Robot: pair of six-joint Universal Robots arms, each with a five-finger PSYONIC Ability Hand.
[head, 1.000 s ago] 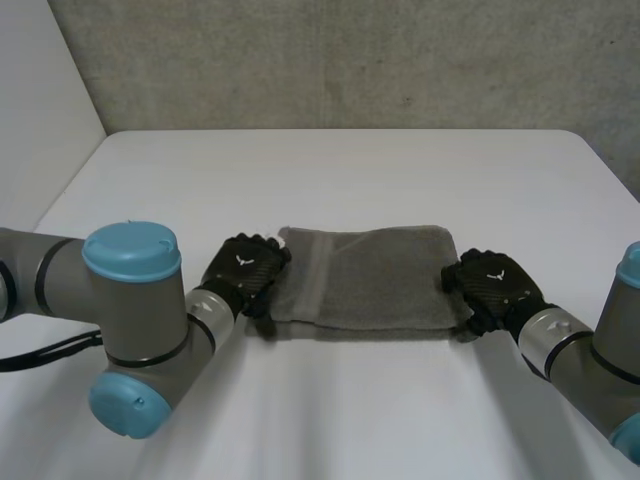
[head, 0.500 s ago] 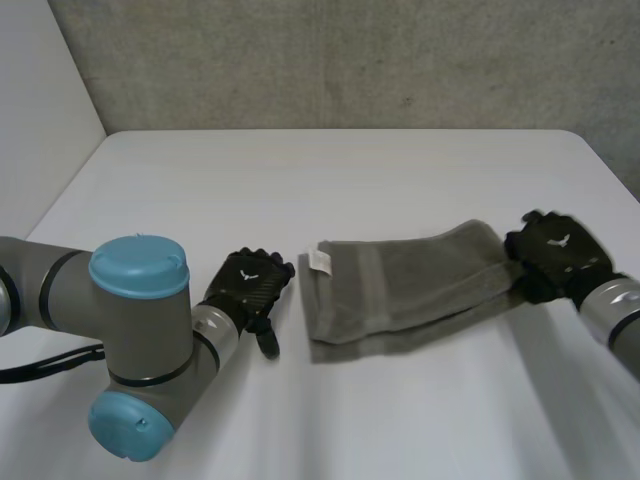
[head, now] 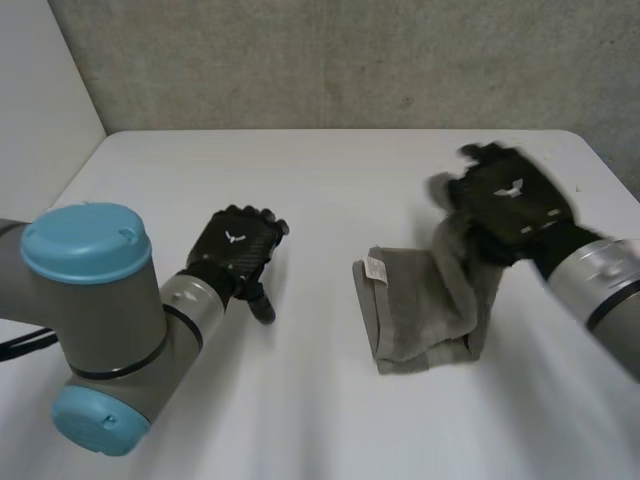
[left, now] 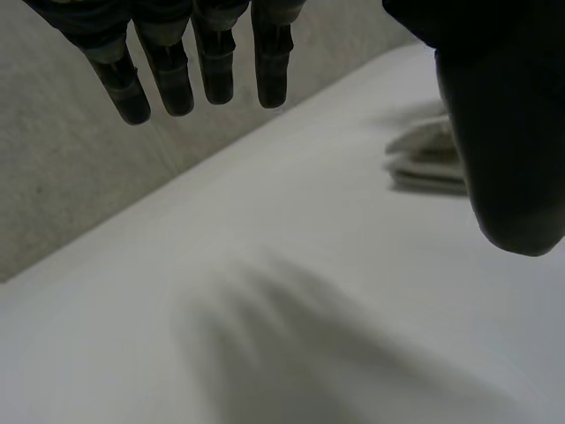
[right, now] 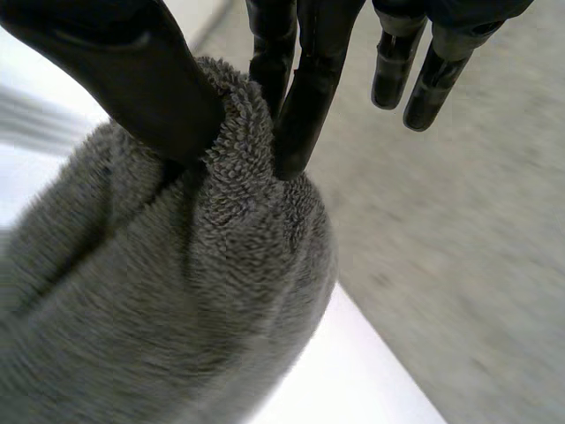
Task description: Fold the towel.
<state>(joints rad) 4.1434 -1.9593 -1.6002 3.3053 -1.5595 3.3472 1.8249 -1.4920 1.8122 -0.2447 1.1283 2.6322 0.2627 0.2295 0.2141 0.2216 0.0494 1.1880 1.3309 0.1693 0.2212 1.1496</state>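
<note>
Since a second ago, the right hand [head: 510, 205] has lifted its end of the towel [head: 420, 310] off the counter [head: 300, 170]. The left hand [head: 238, 255] has let go of the other end. The towel lay flat between the two hands then and is now bunched on the right half of the counter.

In the head view, the towel's lower part rests on the counter in a short, crumpled heap with a white label [head: 377, 268] at its left edge. Its other end rises to the right hand, which is above the counter. The left hand is well apart from the towel, to its left, with its fingers straight.

In the left wrist view, the fingers [left: 203, 75] are straight and slightly spread and the thumb [left: 508, 141] stands apart from them, gripping nothing. Bare counter [left: 265, 336] lies under the palm. The towel [left: 428, 159] is a small pale heap beyond the thumb.

In the right wrist view, the thumb [right: 132, 62] and two fingers [right: 300, 97] pinch a fold of the towel [right: 177, 327], which hangs below them. The other fingers are straight and free of the cloth. A grey wall [right: 468, 230] stands beyond.
</note>
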